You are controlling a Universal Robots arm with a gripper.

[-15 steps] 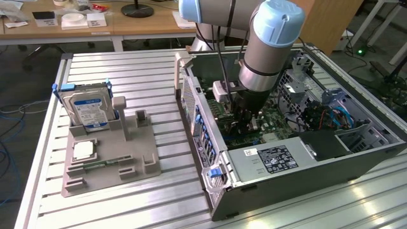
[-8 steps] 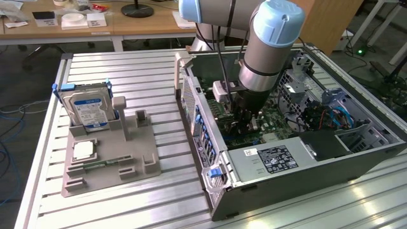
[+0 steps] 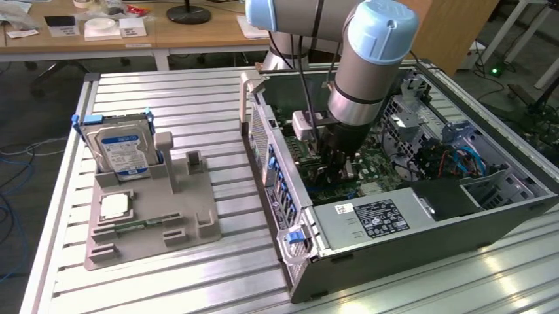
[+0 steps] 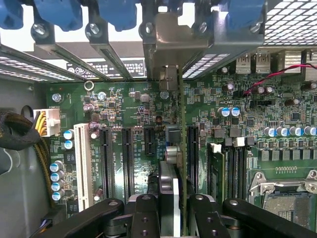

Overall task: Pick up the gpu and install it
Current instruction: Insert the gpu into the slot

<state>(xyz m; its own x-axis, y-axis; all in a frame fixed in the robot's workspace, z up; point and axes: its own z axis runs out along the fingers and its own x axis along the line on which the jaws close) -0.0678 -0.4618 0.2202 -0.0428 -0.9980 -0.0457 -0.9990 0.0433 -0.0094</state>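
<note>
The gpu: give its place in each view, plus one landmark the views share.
Exterior view: the gpu hangs below the gripper, inside the open computer case.
Wrist view: gpu edge-on, held upright over the expansion slots.
Shared landmark: the green motherboard.

Wooden desks (image 3: pixel 131 39) behind slatted table (image 3: pixel 201 118)

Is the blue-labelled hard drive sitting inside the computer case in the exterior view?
No, the hard drive stands upright in the grey holder on the table, apart from the open computer case, on the exterior view's left.
</note>
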